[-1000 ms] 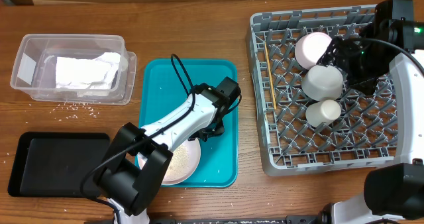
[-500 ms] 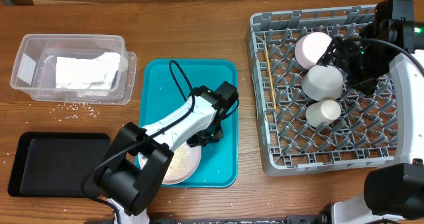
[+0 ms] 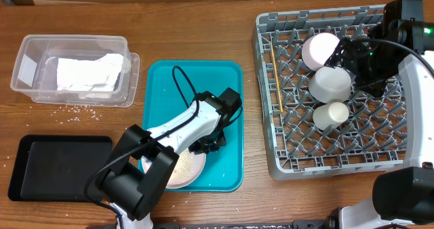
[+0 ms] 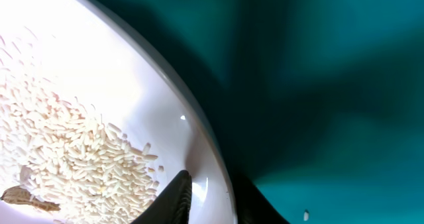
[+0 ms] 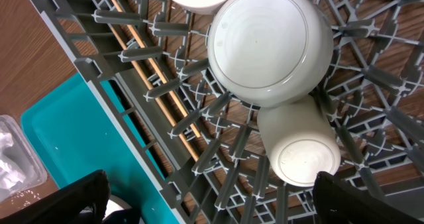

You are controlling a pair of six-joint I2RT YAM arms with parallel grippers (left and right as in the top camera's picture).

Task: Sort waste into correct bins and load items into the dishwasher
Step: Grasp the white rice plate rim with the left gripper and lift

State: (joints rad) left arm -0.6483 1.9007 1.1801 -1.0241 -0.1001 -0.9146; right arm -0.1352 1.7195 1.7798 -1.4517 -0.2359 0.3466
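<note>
My left gripper (image 3: 207, 145) (image 4: 212, 196) grips the rim of the large pinkish-white plate (image 3: 184, 168) (image 4: 139, 78), one finger inside and one under the edge. The plate lies on the teal tray (image 3: 196, 80) and holds a heap of white rice (image 4: 73, 151). My right gripper (image 3: 358, 61) (image 5: 212, 187) is open and empty above the grey dish rack (image 3: 285, 158) (image 5: 119, 98). In the rack sit the pink bowl (image 3: 319, 48), the upturned white bowl (image 3: 330, 84) (image 5: 268, 42), the white cup (image 3: 330, 114) (image 5: 301, 151) and the chopsticks (image 3: 276, 80) (image 5: 152, 71).
The clear tub (image 3: 27, 66) at the back left holds white napkins (image 3: 88, 73). The black tray (image 3: 57, 167) lies at the front left. Loose rice grains (image 3: 78, 108) are scattered on the wood in front of the tub.
My left gripper has slid toward the front of the teal tray onto the plate's rim. The right arm and the things in the rack have not moved.
</note>
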